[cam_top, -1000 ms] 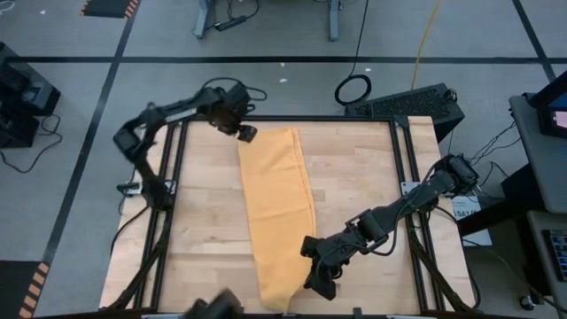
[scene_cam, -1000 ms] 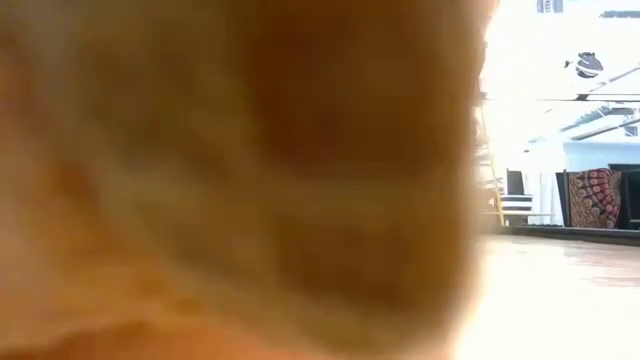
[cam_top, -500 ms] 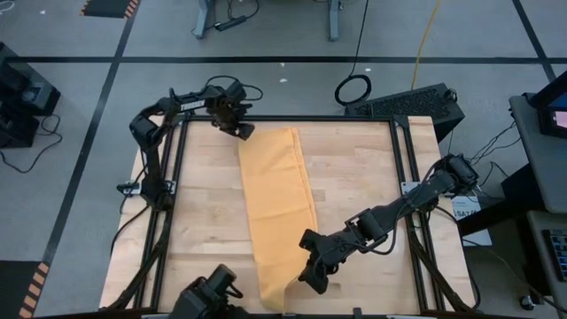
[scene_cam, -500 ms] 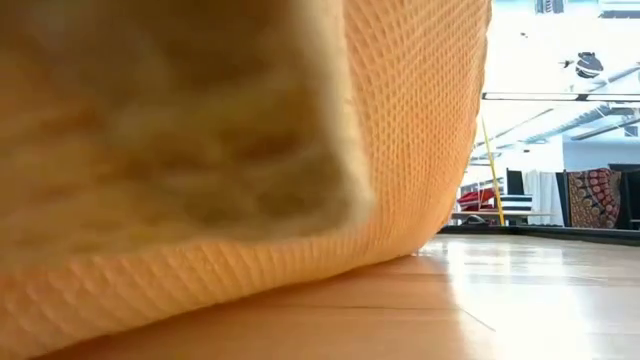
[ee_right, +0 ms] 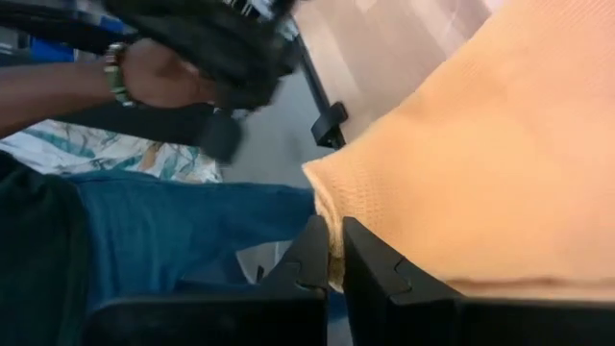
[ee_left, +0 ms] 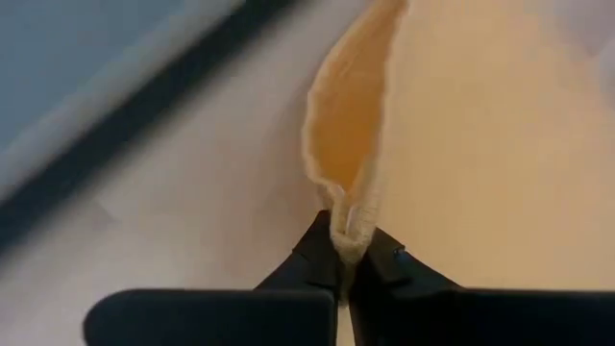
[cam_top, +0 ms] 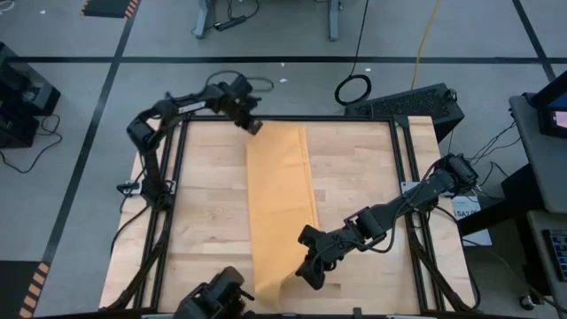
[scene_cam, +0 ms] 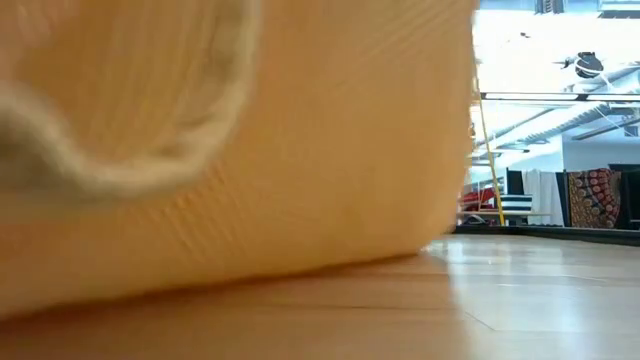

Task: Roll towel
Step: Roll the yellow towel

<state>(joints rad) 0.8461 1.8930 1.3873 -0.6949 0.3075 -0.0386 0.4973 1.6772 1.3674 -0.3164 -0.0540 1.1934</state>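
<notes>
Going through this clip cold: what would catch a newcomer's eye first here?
The long orange-yellow towel lying down the middle of the wooden table. Each end is pinched: the left gripper is shut on its far corner, the right gripper shut on its near edge, which curls up. In the right wrist view, a person's hand shows beyond the table.

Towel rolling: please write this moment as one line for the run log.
left hand: shut on far corner of towel | right hand: shut on near corner, lifted | table: towel held up at both ends, unrolled
</notes>
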